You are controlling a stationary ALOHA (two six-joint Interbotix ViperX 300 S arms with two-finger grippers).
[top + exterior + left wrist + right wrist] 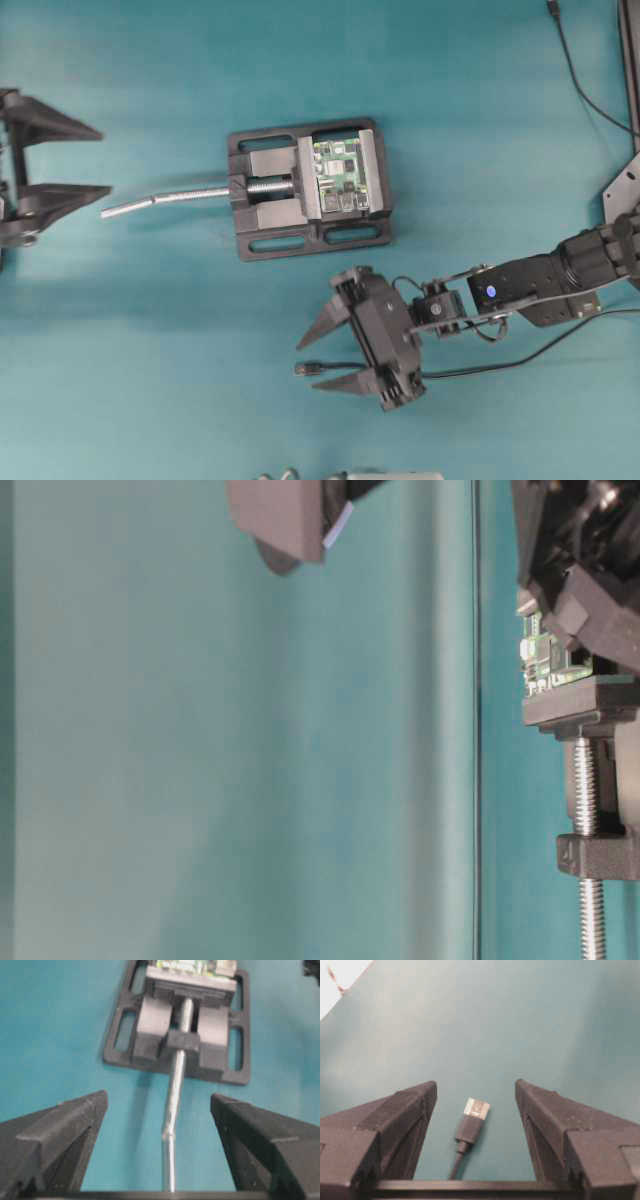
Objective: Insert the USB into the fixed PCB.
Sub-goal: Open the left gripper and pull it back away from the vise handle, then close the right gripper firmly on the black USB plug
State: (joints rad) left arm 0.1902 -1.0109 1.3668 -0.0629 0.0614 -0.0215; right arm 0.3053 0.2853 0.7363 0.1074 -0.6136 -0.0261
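Observation:
The USB [472, 1125], a small black plug with a silver tip on a thin black cable, lies flat on the teal table. It sits between the two fingers of my right gripper [476, 1083], which is open and touches neither side of it. From overhead the USB [308, 369] pokes out to the left between the tips of the right gripper [308, 365]. The fixed PCB [337, 178] is green and clamped in the vise, up and to the right of the plug. My left gripper [104, 160] is open and empty at the far left, facing the PCB [192, 966].
The black vise [260, 215] holds the board, and its silver screw rod [160, 201] points left toward the left gripper. In the left wrist view the screw rod [172, 1110] runs between the fingers. Another thin black cable [580, 80] runs down the top right.

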